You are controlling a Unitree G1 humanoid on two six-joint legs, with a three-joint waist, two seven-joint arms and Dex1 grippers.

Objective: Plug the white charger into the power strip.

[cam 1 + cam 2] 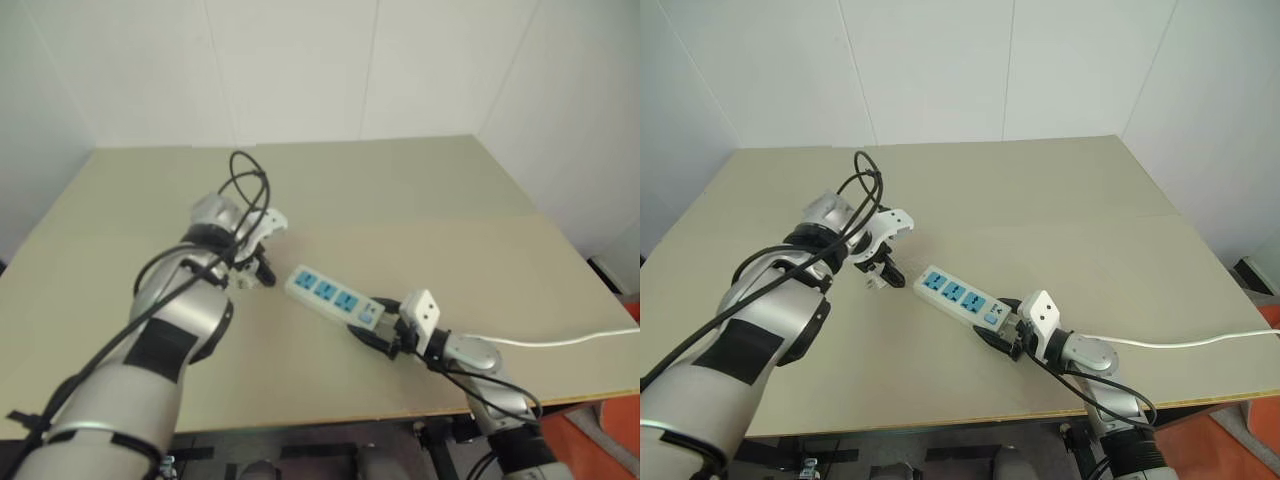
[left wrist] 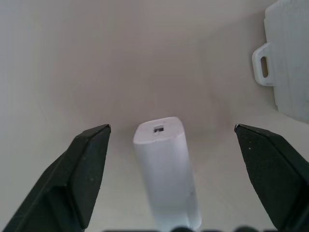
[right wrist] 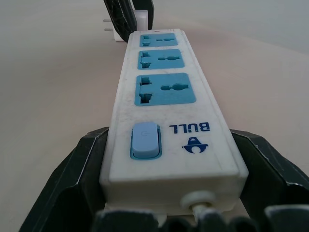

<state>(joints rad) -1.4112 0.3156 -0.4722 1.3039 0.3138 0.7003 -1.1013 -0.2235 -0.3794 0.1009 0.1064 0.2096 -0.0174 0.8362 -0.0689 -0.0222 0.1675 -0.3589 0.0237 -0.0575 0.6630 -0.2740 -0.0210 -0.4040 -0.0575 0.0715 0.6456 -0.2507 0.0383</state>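
White charger lies on the table just off the far end of the power strip, at roughly 9 o'clock from that end in the head view, not plugged in. In the left wrist view it sits between the two black fingers, port end facing the camera, clear gaps on both sides, so the left gripper is spread and not touching it. Left arm reaches forward over the table, wrist bent so the gripper points steeply down at the charger. Strip lies diagonally on the table, three blue sockets and a blue switch facing up, far end at about 10 o'clock, cord end at about 4 o'clock. Right gripper is at the cord end, roughly level, pointing along the strip toward 10 o'clock; its fingers bracket the switch end on both sides and look pressed against it, grasping the strip. White cord runs off toward 3 o'clock across the table to the edge.
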